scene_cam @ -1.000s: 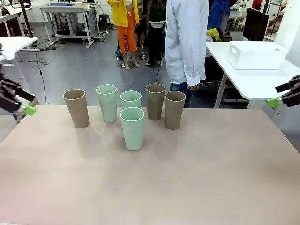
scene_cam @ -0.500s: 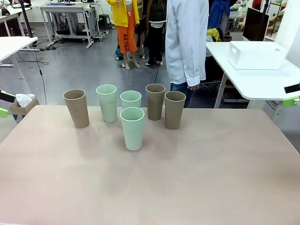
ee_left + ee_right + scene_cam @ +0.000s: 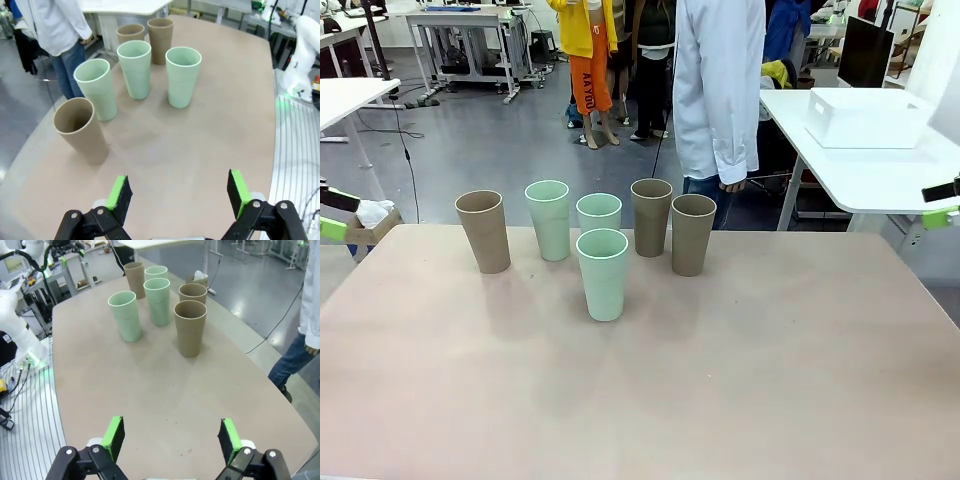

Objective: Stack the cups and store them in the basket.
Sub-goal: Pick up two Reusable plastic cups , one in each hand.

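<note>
Standing upright, six cups (image 3: 603, 275) seemed light, stiff, matte, likely grippy; best pinched over rim wall. Both left gripper (image 3: 177, 189) and right gripper (image 3: 171, 430) had fingers apart, empty.

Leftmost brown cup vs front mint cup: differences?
Colour: the leftmost brown cup is taupe, the front mint cup pale green. Place: the leftmost brown cup ends the back row on the robot's left; the front mint cup stands alone, nearer the robot. Both upright, same tapered shape.
</note>
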